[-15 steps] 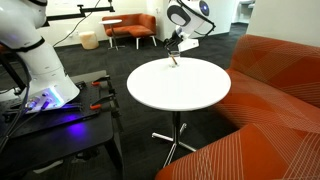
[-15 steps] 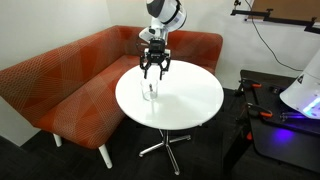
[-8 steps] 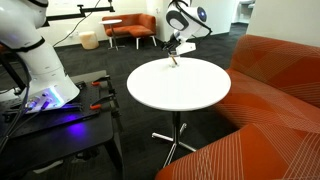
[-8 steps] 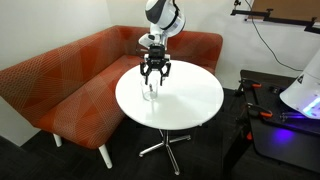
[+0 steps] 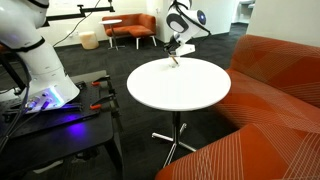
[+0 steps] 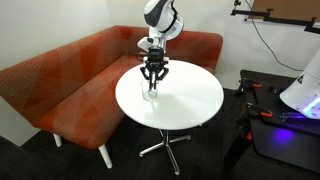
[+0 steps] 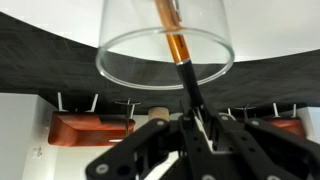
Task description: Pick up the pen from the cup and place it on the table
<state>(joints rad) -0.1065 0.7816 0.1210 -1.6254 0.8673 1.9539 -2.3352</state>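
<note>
The clear glass cup fills the top of the wrist view, and the pen, orange-brown with a black end, sticks out of its mouth. My gripper hangs right over the cup with its fingers closing around the pen's black end. In both exterior views the gripper sits directly above the small cup, near the sofa-side edge of the round white table. The pen is just a thin stick in those views.
An orange-red sofa curves round the table. A dark bench with purple light carries the robot base and red-handled tools. More orange seats stand far off.
The gripper has sunk a little toward the cup, and its spread fingers are closing around the pen's top end.
</note>
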